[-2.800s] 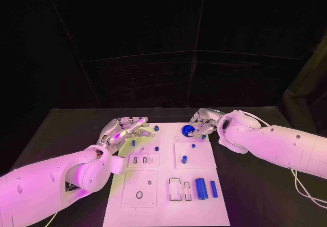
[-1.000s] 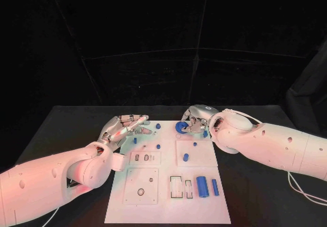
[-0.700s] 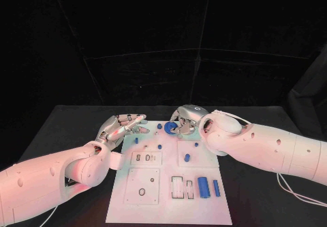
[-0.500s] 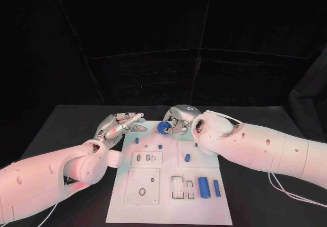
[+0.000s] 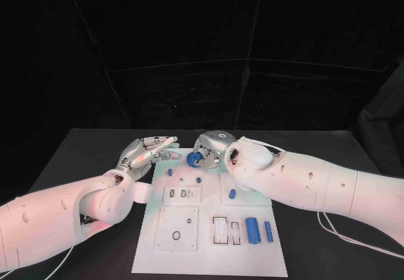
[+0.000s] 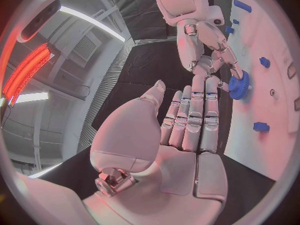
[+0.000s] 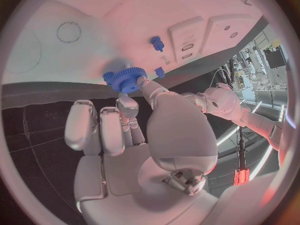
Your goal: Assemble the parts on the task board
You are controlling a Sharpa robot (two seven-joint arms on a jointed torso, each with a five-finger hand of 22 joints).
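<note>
The right hand pinches a small blue gear just above the far end of the task board. The gear looks light and hard; its bumpy rim gives grip. The left hand is beside it, fingers straight and close together, holding nothing.

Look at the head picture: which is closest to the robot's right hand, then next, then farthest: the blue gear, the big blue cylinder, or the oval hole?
1. Blue gear: held in the right hand, over the board's far end.
2. Big blue cylinder: near end, right side.
3. Oval hole: near end, left side.
</note>
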